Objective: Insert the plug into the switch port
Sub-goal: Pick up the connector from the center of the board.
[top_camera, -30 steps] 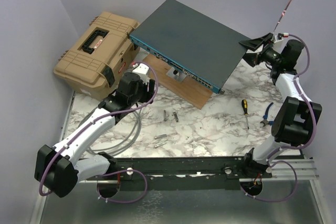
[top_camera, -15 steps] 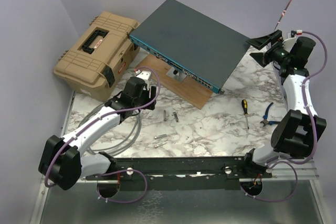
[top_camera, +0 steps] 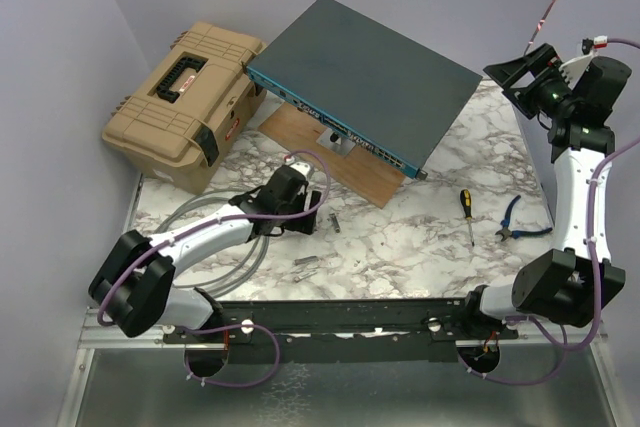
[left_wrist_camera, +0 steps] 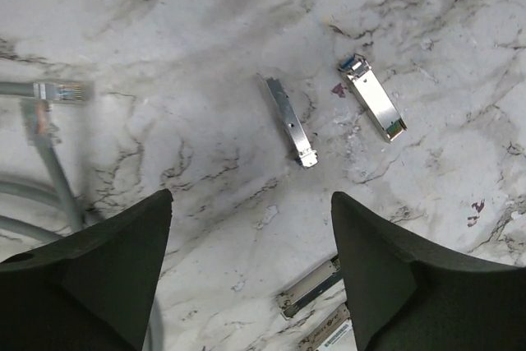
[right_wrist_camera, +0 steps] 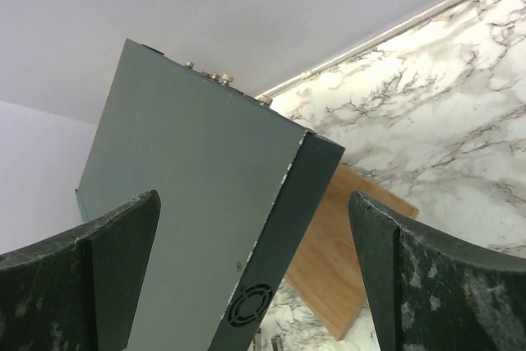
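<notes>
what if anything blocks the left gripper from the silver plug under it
Likely nothing, so yes: the left gripper is open above the plug, which lies on bare marble, clear of the second plug and cable.

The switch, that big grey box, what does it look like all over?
The switch is a big, flat, dark grey-teal box that looks like metal. Its narrow blue front carries a row of small dark sockets, and one dark side has a round fan vent. It lies over a wooden board, beside the tan toolbox.
</notes>
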